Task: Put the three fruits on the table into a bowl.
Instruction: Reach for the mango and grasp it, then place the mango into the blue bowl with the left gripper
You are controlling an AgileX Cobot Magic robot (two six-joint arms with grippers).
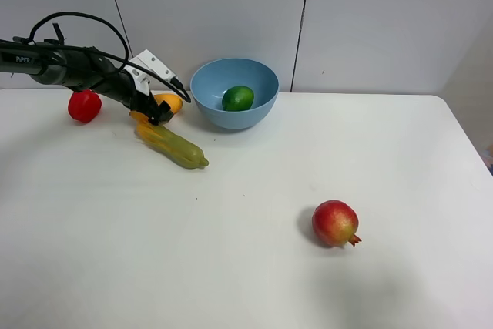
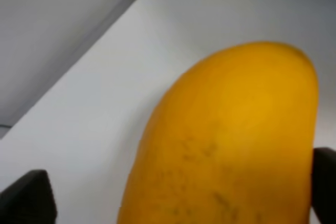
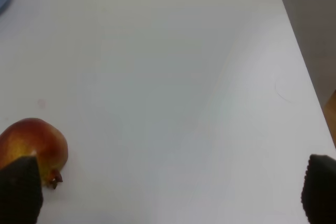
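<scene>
My left gripper [image 1: 159, 115] straddles the mango [image 2: 226, 140] on the table [image 1: 192, 267] beside the light-blue bowl [image 1: 208, 102], jaws wide with one side not touching, its long axis running between them.

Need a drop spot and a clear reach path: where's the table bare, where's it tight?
Bare: the whole front strip of the table; the middle between husked vegetable and pomegranate; the right side beyond the bowl. Tight: back left, where pepper, mango, that vegetable and left gripper cluster beside the bowl.
</scene>
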